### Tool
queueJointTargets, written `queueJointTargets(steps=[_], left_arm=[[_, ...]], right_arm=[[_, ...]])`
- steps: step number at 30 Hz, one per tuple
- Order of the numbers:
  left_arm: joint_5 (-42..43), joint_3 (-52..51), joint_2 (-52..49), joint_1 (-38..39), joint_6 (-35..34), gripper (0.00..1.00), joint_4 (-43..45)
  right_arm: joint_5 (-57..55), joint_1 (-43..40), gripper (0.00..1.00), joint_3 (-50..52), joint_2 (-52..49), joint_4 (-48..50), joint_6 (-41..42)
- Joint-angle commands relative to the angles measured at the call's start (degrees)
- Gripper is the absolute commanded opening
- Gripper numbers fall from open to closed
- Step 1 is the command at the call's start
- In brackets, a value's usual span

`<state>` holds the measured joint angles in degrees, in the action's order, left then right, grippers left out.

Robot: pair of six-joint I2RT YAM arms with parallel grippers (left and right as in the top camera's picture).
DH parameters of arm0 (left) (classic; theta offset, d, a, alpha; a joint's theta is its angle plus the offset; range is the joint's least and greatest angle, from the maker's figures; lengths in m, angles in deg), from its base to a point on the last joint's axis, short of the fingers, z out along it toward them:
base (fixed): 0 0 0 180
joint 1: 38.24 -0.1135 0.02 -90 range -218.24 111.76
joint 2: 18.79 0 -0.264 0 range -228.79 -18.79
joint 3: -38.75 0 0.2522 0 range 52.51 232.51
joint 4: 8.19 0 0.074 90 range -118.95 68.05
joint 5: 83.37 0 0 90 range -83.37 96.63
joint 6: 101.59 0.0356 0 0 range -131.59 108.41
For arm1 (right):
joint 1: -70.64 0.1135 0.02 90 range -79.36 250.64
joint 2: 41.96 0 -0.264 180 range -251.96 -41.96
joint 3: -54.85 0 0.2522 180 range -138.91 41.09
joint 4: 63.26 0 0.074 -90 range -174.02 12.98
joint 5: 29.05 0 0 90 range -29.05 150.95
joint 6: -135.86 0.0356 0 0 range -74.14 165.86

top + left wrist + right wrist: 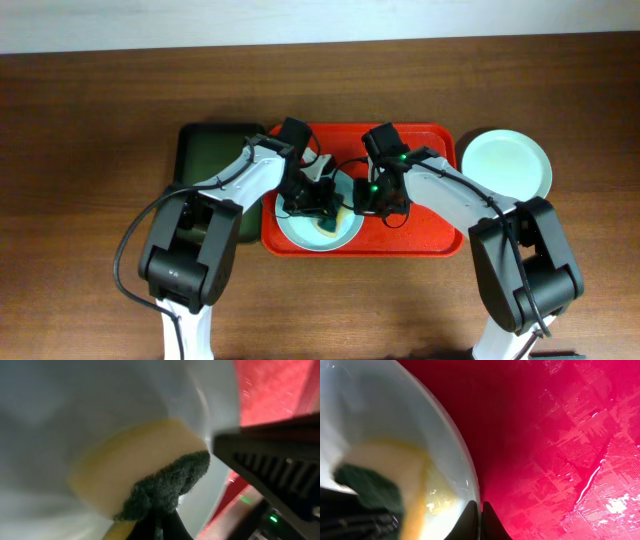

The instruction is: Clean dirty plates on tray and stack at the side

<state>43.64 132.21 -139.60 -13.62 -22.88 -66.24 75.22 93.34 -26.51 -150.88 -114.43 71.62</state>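
1. Yellow foam with a dark green scouring face fills the left wrist view: a sponge (135, 465), pinched by the left gripper (157, 522), whose jaws are closed tight on its green edge.
2. Under it lies the pale plate (75, 405), which the sponge presses against. The sponge's long axis runs from lower left to upper right in this view.
3. The right gripper (481, 515) has its jaws drawn almost together on the plate's rim, bracing it. The sponge's yellow reflection shows on the plate just inside the rim.
4. I judge the step in hand to be scrubbing. Next comes setting down the sponge, then lifting the plate by its rim.
5. The plate rests face up and flat on the red tray (430, 235), toward the tray's front-left. Being round, it has no long axis, while the tray's runs side to side across the table (100, 80).
6. Farther right, off the tray, sits a mint plate (505, 165), seemingly the stacking spot. Whether another plate lies under it cannot be told.
7. Left of the red tray is a dark green tray (205, 155).
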Motion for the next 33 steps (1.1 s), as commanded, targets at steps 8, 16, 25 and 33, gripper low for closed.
queueJointTargets(steps=[8,16,25,33], left_arm=[[-22.1,18.7,5.9,-3.2,2.0,0.00,-19.5],[-40.3,18.8,8.6,-9.6,1.5,0.00,-28.5],[-40.3,-2.3,8.3,-20.8,0.2,0.01,-10.2],[-36.4,2.6,8.3,-22.8,0.3,0.68,-15.5]], right_arm=[[0.5,0.5,0.04,0.2,-0.5,0.1,0.2],[-1.2,0.5,0.05,0.2,-0.5,-0.5,0.2],[-1.5,0.5,0.05,0.2,-0.5,-0.9,0.2],[-1.5,0.5,0.06,0.2,-0.5,-0.9,0.2]])
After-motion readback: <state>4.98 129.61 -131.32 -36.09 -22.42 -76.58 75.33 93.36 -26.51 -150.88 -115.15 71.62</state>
